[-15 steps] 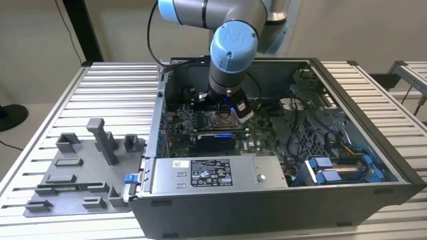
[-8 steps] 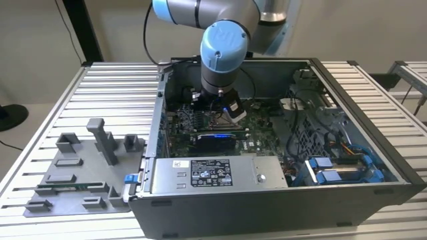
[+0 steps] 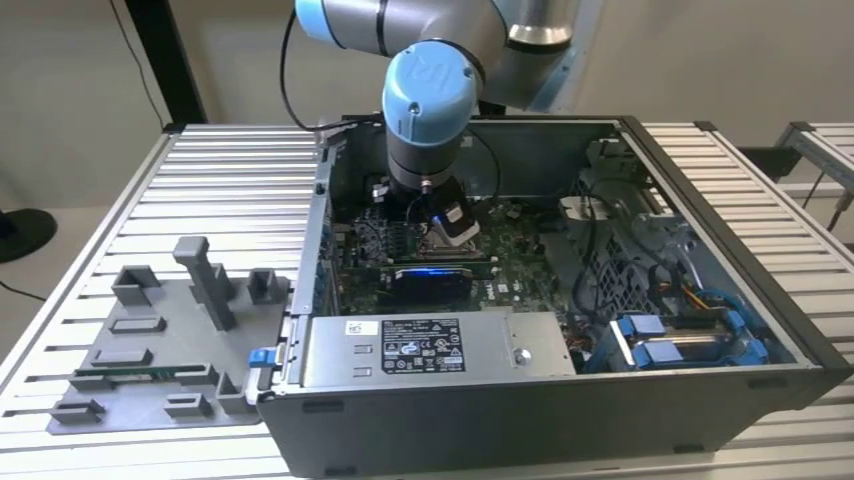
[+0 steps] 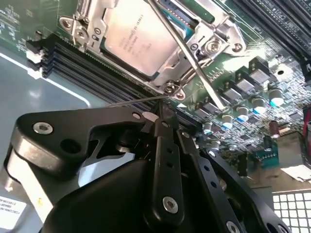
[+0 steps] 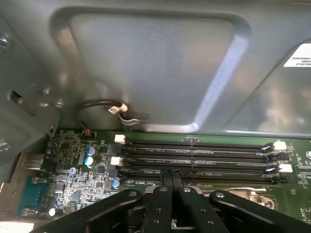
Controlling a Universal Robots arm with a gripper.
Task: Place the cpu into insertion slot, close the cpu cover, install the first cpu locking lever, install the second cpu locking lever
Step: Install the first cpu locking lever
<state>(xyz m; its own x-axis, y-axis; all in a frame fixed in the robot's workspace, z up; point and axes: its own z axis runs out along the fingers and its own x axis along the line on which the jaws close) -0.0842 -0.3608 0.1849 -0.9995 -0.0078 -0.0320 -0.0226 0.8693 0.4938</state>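
Gripper (image 3: pixel 451 232) in the exterior view: down inside the open PC case (image 3: pixel 747 340), over the motherboard (image 3: pixel 527 262), on the far side of the power supply (image 3: pixel 414 345). Grey fixture tray (image 3: pixel 140 345) sits on the table (image 3: pixel 234 180), at the exterior view's left of the case.

Second wrist view: fingers (image 4: pixel 165 145) pressed together, tips close to the socket corner. The cpu (image 4: pixel 138 39) is seated in the insertion slot (image 4: pixel 182 17), and the cpu cover (image 4: pixel 216 31) lies down over its edges. One locking lever (image 4: pixel 194 58) runs diagonally across the cover. A thinner rod (image 4: pixel 136 99) passes just by the fingertips; can't tell if they touch.

First wrist view: closed tips right beside the memory slots (image 5: pixel 204 155), case wall (image 5: pixel 155 63) beyond.
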